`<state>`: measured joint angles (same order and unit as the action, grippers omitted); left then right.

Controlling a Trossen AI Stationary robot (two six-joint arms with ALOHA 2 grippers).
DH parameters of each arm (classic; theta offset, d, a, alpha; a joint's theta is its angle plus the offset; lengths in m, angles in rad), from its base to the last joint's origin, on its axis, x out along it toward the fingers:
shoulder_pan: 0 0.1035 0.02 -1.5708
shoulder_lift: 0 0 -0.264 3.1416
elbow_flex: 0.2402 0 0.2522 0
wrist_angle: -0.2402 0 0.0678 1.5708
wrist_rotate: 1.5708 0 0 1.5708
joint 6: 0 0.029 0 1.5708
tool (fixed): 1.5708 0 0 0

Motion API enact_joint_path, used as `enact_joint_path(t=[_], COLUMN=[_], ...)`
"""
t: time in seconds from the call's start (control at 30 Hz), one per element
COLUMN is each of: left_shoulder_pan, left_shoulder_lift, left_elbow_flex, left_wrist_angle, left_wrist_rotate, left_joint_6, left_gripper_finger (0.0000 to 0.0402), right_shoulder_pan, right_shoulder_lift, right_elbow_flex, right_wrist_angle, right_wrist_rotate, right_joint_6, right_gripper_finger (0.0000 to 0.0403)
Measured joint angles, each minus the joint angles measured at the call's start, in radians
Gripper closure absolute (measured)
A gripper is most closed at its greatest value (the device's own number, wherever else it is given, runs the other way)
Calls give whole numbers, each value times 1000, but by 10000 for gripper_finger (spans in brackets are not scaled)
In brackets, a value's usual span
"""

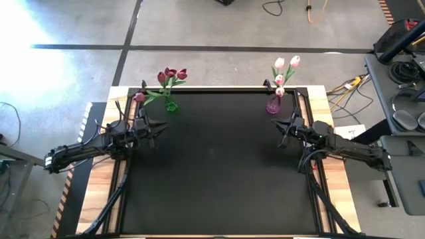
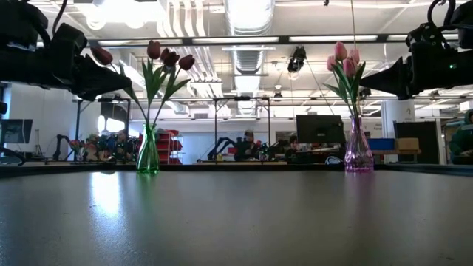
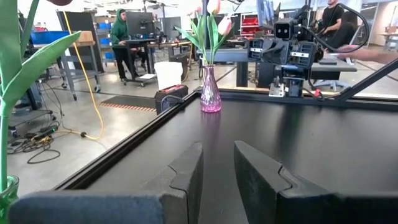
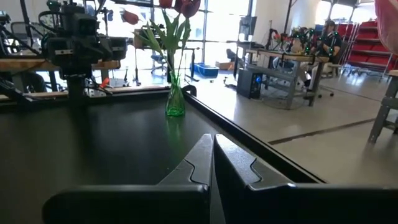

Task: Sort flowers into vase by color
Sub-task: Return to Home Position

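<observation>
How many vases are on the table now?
2: the green vase at the far edge, left side, holding dark red tulips; the violet vase on the right, holding pink tulips.

Robotics lab: ceiling ducts [image 2: 247,18], monitor [image 2: 319,127], person [image 3: 126,31] at desk [image 3: 144,43].

The table [image 1: 219,172] is a black mat filling the lower middle of the high view, with a pale wood border [image 1: 339,199] down its left and right sides. Two things stand on it, both upright at its top edge and well apart: a green vase [image 1: 171,105] at upper left and a violet vase [image 1: 273,105] at upper right.
</observation>
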<state>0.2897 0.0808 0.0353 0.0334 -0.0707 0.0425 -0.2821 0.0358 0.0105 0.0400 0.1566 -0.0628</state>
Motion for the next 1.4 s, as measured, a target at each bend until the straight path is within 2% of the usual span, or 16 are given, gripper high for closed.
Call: enact_joint_path(t=[1.4], left_shoulder_pan=[0], left_shoulder_lift=[29], left_elbow_flex=[3], left_wrist_angle=[1], left_wrist_rotate=[4], left_joint_6=[0], left_gripper_finger=[326], right_shoulder_pan=[0], right_shoulder_lift=[0], right_elbow_flex=[0], right_wrist_angle=[-1], right_wrist_rotate=[0], right_joint_6=[0], right_gripper_finger=[394])
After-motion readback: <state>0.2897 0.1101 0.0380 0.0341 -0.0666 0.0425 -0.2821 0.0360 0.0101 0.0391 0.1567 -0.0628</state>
